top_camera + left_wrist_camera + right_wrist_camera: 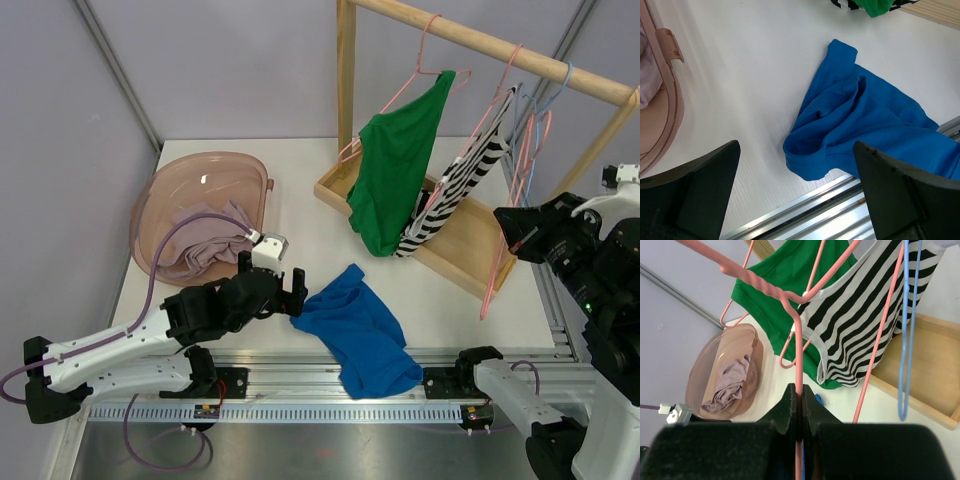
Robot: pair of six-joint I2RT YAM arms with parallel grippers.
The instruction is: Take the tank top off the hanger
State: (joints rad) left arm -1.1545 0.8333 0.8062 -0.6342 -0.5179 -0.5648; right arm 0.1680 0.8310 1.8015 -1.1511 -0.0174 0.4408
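A blue tank top (360, 330) lies crumpled on the white table near the front rail, off any hanger; it also shows in the left wrist view (865, 125). My left gripper (272, 280) is open and empty, low over the table just left of the top's edge (795, 145). My right gripper (512, 228) is shut on the wire of a bare pink hanger (497, 270), held up in front of the rack. In the right wrist view the jaws (799, 395) pinch that pink hanger (798, 345).
A wooden rack (470, 40) stands at the back right with a green top (395, 170), a striped top (455, 195) and an empty blue hanger (905, 340). A pink basin (200, 180) holding a mauve garment (205, 245) sits at the left.
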